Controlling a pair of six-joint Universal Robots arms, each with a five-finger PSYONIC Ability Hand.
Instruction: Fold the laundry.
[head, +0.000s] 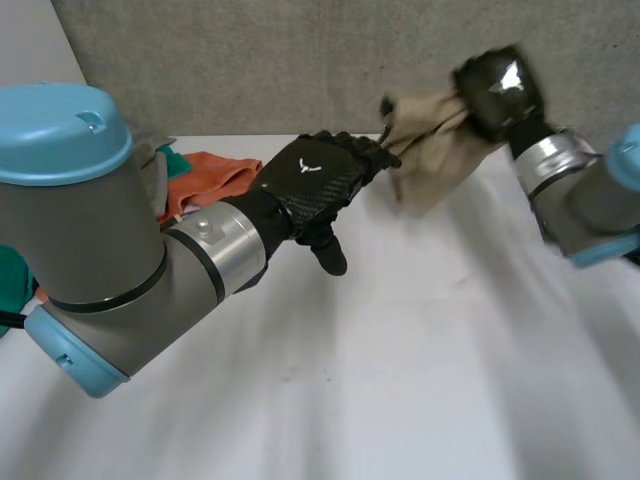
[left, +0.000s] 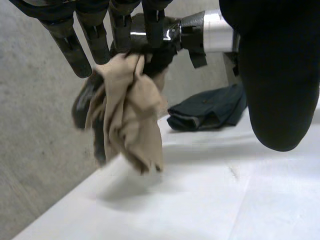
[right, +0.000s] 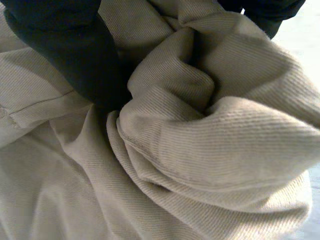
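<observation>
Right hand (head: 500, 90) clenched tight on the bunched beige cloth (head: 432, 150), up above the tabletop (head: 400, 380) near its far edge (left hand (head: 315, 180), fingers straight, right at the cloth).

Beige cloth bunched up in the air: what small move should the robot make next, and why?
Probably close the left robot hand on the edge of the beige cloth. The right robot hand grips it bunched above the white table, while the left one's straight fingers sit at the cloth without holding it. A second grip would let it be spread.
</observation>
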